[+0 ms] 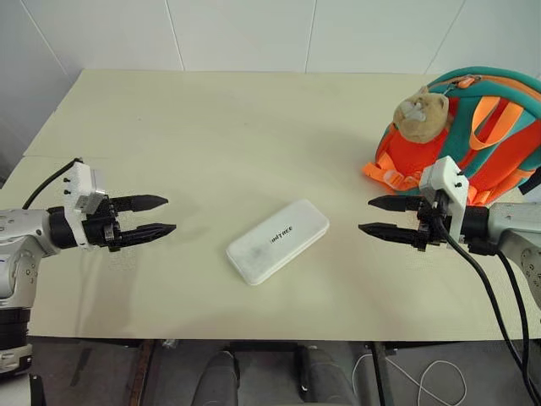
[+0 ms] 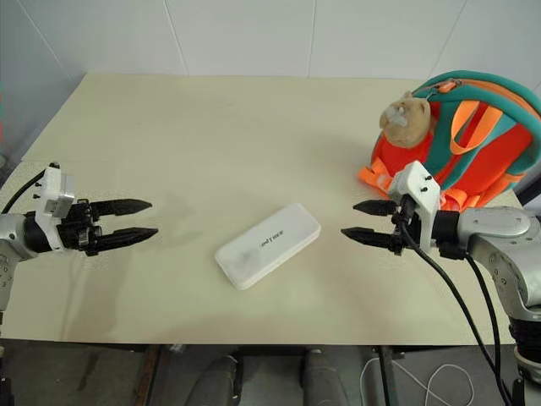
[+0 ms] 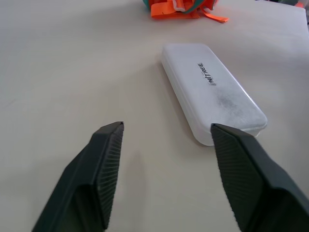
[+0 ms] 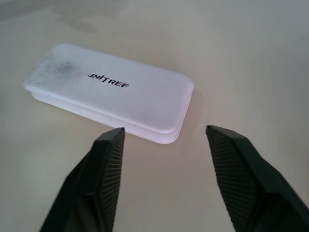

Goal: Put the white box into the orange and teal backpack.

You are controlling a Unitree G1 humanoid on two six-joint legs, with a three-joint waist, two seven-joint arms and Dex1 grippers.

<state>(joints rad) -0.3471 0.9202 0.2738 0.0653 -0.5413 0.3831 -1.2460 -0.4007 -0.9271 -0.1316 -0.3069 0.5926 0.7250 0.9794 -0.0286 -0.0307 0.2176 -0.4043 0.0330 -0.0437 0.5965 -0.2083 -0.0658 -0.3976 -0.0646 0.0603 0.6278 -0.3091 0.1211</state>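
The box (image 1: 277, 241) lies flat on the bench (image 1: 211, 127) between the left hand (image 1: 161, 216) and right hand (image 1: 376, 216), both released and empty. Its low, smooth edges could slip a pinch. The backpack (image 1: 499, 135) sits beyond the right hand.

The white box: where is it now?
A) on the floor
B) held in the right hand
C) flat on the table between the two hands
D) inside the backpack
C: the box lies flat on the table, apart from the open left hand and right hand.
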